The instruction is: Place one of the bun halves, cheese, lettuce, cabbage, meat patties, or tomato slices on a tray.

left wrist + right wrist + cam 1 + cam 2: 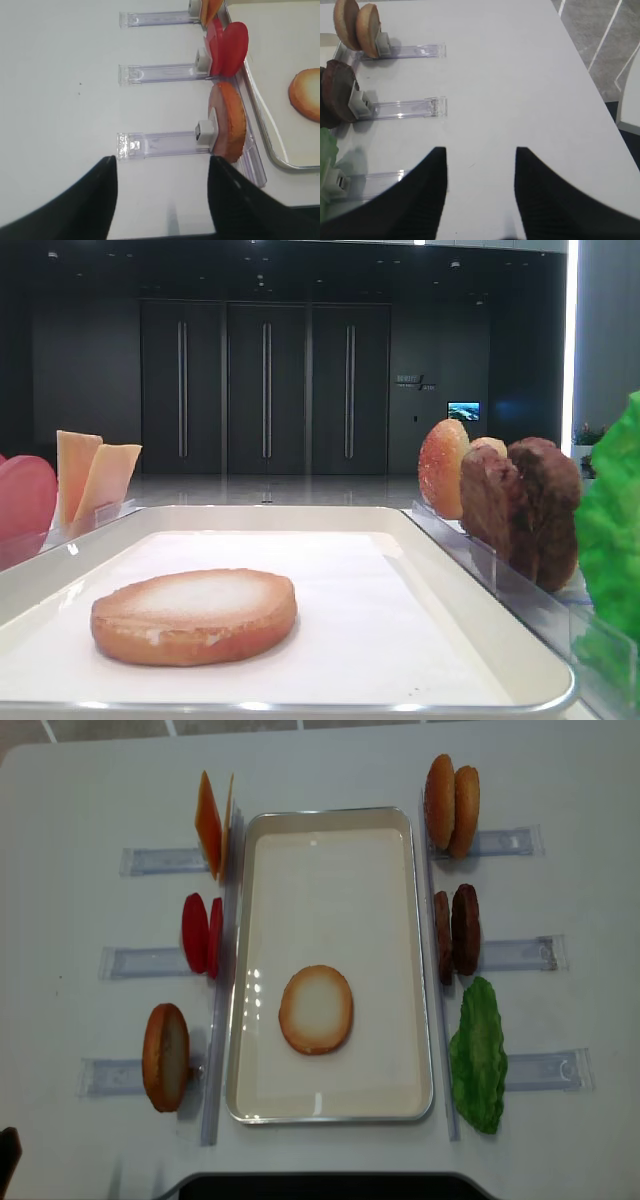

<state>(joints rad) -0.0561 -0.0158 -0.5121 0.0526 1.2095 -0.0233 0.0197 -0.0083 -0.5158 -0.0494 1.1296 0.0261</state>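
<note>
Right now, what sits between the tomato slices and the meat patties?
In the overhead view, only the tray lies between the tomato slices and the meat patties. That stretch of its white liner is bare; the bun half sits nearer the front.

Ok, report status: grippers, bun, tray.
Left gripper open, empty. Right gripper open, empty. One bun half flat on the tray, cut face up. Nothing in the way.

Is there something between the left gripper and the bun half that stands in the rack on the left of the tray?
Nothing visible blocks it. In the left wrist view, the open left gripper hovers over the clear rack, and the upright bun half stands at the rack's far end, beside the tray. Only bare rack lies between.
</note>
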